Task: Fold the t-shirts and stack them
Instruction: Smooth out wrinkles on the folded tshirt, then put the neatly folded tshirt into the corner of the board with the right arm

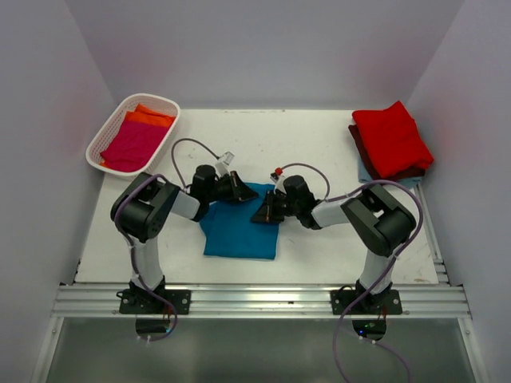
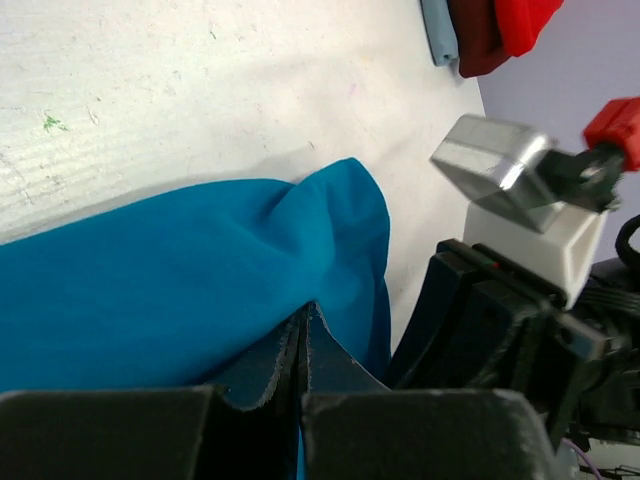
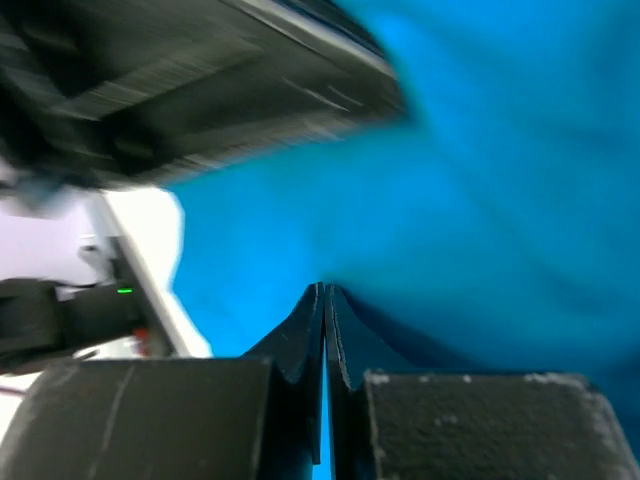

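Teal t-shirt (image 1: 239, 231) is laid partly folded mid-counter (image 1: 319, 136), between the two arms. Left fingers (image 2: 288, 352) are clenched on its far edge, with cloth bunched at the tips. Right fingers (image 3: 308, 330) are likewise pinched shut on teal cloth, close beside. Red t-shirt (image 1: 390, 137) is stacked on maroon t-shirt (image 1: 403, 173) at the far right. Magenta t-shirt (image 1: 132, 145) and orange t-shirt (image 1: 148, 118) are held in the white basket (image 1: 156, 98), far left.

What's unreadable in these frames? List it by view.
- Top view: the left gripper and right gripper cover the far edge of the teal t-shirt, so the pinch points are hidden.
- Right wrist view: blurred; the dark shape at upper left is unidentifiable.
- Basket: anything beneath the magenta t-shirt and orange t-shirt is hidden.
- Stack: the red t-shirt covers the shirts below it; the left wrist view's top edge crops it.
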### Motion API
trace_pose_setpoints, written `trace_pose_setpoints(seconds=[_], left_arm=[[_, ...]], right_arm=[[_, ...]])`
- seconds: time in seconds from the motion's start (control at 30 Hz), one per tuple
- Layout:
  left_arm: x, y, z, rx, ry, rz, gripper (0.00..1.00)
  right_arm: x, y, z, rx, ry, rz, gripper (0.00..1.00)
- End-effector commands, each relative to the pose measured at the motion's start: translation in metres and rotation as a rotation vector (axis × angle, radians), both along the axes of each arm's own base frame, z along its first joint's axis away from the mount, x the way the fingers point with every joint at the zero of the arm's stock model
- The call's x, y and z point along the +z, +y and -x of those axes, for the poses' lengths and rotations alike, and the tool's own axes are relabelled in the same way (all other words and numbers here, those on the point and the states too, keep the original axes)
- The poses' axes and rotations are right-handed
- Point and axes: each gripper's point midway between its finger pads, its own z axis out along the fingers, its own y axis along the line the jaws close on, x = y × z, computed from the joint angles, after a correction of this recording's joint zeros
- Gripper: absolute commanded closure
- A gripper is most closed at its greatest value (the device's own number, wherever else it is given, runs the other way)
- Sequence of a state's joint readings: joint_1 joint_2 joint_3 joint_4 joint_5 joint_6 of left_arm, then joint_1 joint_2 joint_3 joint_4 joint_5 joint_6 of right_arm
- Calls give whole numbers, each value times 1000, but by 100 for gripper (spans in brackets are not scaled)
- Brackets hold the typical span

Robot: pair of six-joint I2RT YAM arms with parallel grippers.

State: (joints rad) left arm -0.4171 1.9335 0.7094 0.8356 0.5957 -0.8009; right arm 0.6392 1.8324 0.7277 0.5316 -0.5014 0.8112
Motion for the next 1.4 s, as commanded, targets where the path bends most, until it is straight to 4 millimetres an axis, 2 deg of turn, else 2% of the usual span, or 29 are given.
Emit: trace_pose_setpoints(seconds=[0.0,0.23,0.27,0.33,0.37,0.43,0.47,0.53,0.57,0.63,0.67,0.7,0.77,0.8,0.9,0.93,1.0,1.07,1.1,1.13,1.17,1.2,1.23,1.27,1.33,1.37], left_arm=[[9,-3,-17,1,-60,1,100],[-9,-3,-36,8,-38,-24,100],[-17,-2,-37,9,-22,-27,100],[-20,0,-49,19,-28,-27,100],[-30,2,-51,17,-14,-33,100],[-32,6,-66,26,-27,-24,100],[-41,6,-68,15,-5,-15,100],[-37,11,-86,26,-32,9,100],[-46,12,-89,25,-11,15,100],[-37,17,-110,31,-42,46,100],[-44,19,-114,32,-26,59,100],[-37,24,-129,45,-46,74,100],[-45,29,-137,49,-18,96,100],[-39,36,-147,60,-27,112,100],[-18,46,-153,62,-45,195,100],[0,48,-154,65,-70,221,100],[19,51,-152,66,-101,224,100],[49,51,-143,62,-138,203,100],[60,51,-138,62,-152,194,100],[90,51,-130,65,-172,183,100],[88,51,-119,77,-179,142,100],[97,51,-112,83,-193,121,100],[118,50,-98,84,-205,98,100],[111,45,-86,87,-214,37,100],[114,44,-68,106,-217,-80,100],[109,28,-50,69,-205,-120,100]], right_arm=[[-43,-28,10,-21,57,194,100],[-64,-51,22,-49,90,312,100],[-64,-53,22,-52,88,322,100],[-67,-60,26,-58,95,347,100],[-66,-62,29,-60,90,345,100],[-64,-65,31,-67,91,349,100],[-64,-66,32,-67,90,352,100],[-64,-69,36,-67,90,352,100],[-64,-70,37,-66,92,352,100],[-64,-71,41,-63,95,351,100],[-64,-72,41,-66,95,351,100],[-64,-74,43,-68,95,354,100],[-65,-76,45,-64,96,360,100],[-64,-76,45,-63,93,362,100],[-64,-77,45,-61,93,366,100],[-65,-76,45,-59,92,365,100],[-63,-75,44,-53,83,360,100],[-56,-70,42,-42,70,340,100],[-52,-68,39,-37,53,328,100],[-47,-65,37,-30,34,314,100],[-34,-60,30,-31,0,290,100],[-26,-57,26,-27,-26,275,100],[-18,-54,23,-19,-46,257,100],[-1,-47,16,-17,-88,225,100],[14,-45,9,-20,-130,214,100],[28,-43,1,-34,-159,202,94]])
